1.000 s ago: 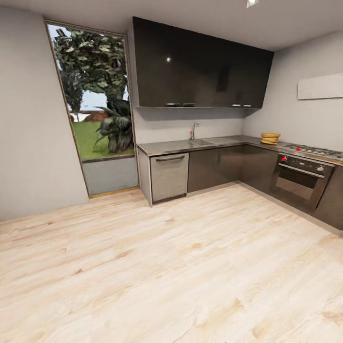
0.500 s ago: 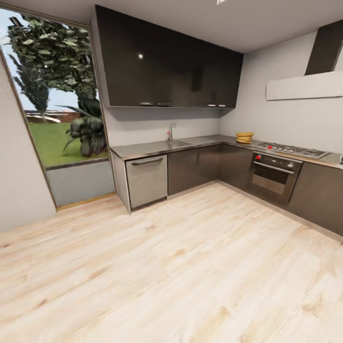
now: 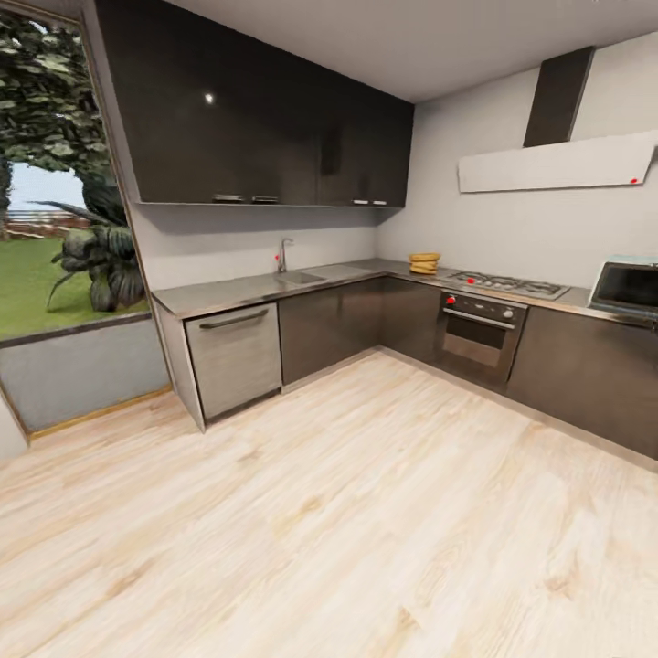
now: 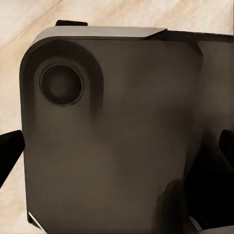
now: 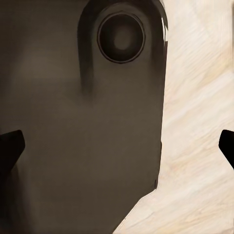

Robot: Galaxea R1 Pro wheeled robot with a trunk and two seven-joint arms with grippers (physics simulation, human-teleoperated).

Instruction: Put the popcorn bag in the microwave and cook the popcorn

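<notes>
One microwave (image 3: 629, 289), pale with a dark glass door, sits at three o'clock on the grey countertop (image 3: 247, 291), popcorn bag unsighted though judged light, crushable paper best pinched at its rim; both wrist-view pincers spread wide, holding nothing.

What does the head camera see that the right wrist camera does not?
Head view alone: the long grey glossy countertop, the pale blue-white microwave at the right edge, a steel oven, a gas hob, a sink tap, dark wall cabinets and a window.

Right wrist view alone: a dark grey rounded robot part close up, and the black tips of the right gripper, spread apart.

Both: the pale wooden floor.
</notes>
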